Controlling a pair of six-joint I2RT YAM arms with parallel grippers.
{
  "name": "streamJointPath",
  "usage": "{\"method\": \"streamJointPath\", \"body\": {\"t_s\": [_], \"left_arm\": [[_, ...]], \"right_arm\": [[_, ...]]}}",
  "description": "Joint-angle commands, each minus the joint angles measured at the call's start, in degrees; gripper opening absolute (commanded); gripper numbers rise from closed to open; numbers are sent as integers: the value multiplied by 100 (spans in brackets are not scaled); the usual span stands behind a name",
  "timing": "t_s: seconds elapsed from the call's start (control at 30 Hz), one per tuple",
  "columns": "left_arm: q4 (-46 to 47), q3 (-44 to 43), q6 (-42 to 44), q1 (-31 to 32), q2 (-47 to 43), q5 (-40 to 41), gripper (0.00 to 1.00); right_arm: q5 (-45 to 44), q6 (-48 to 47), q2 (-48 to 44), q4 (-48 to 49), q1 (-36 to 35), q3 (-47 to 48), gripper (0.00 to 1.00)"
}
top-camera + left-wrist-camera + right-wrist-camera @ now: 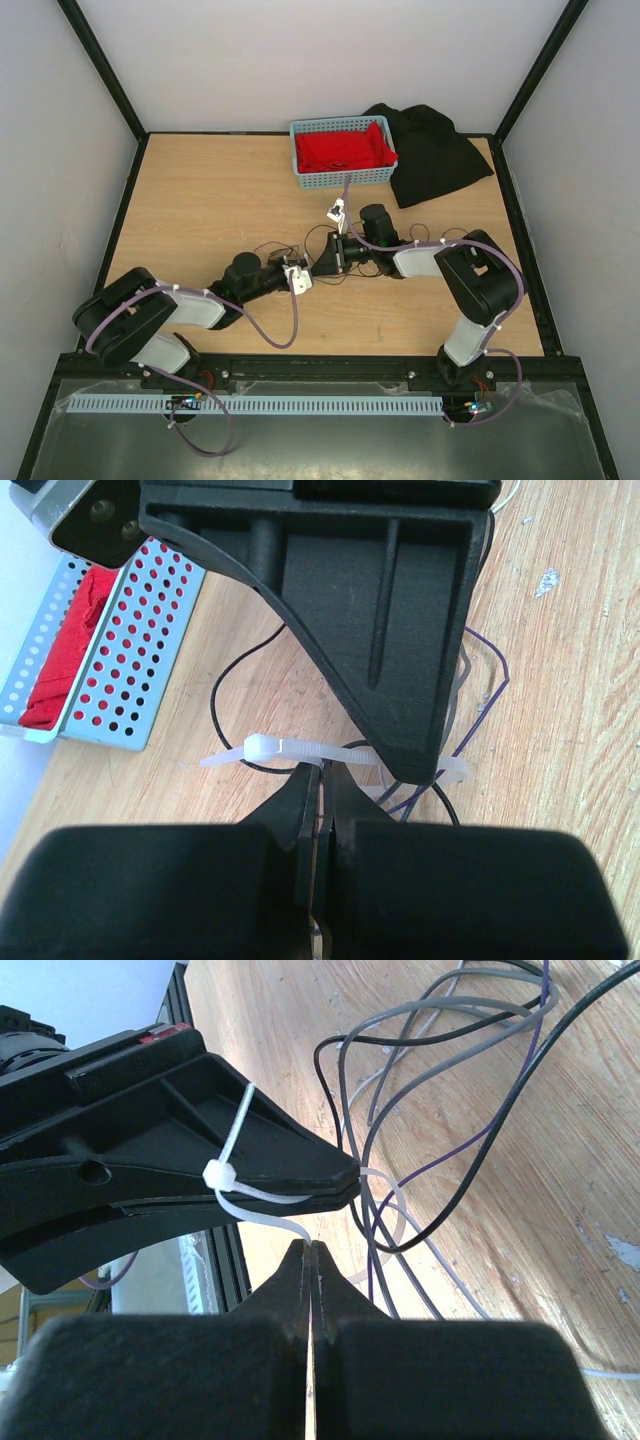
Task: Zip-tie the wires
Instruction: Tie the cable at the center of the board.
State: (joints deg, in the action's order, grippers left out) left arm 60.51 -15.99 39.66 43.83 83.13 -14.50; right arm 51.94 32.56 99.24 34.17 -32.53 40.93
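Far from table (200, 200) edges, right gripper (310, 1250) pinches zip tie (218, 1173).

From high behind the arms (190, 305), looking down on the whole table (200, 200). From each wrist, very close, facing one zip tie (290, 751).

wooden table (200, 200) bears blue basket (320, 180), black cloth (435, 155), loose wires (262, 247).

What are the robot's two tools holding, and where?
The zip tie. The left tool pinches its strip beside the head; the right tool seems to pinch it farther along.
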Motion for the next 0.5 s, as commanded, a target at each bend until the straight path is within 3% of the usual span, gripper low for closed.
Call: {"method": "streamJointPath", "body": {"t_s": [0.0, 0.47], "left_arm": [[84, 70, 72, 89, 49, -114, 0], [84, 63, 116, 178, 166, -63, 0]], "right_arm": [[-27, -30, 75, 27, 71, 244, 0], [-2, -21, 43, -51, 91, 328, 0]]}}
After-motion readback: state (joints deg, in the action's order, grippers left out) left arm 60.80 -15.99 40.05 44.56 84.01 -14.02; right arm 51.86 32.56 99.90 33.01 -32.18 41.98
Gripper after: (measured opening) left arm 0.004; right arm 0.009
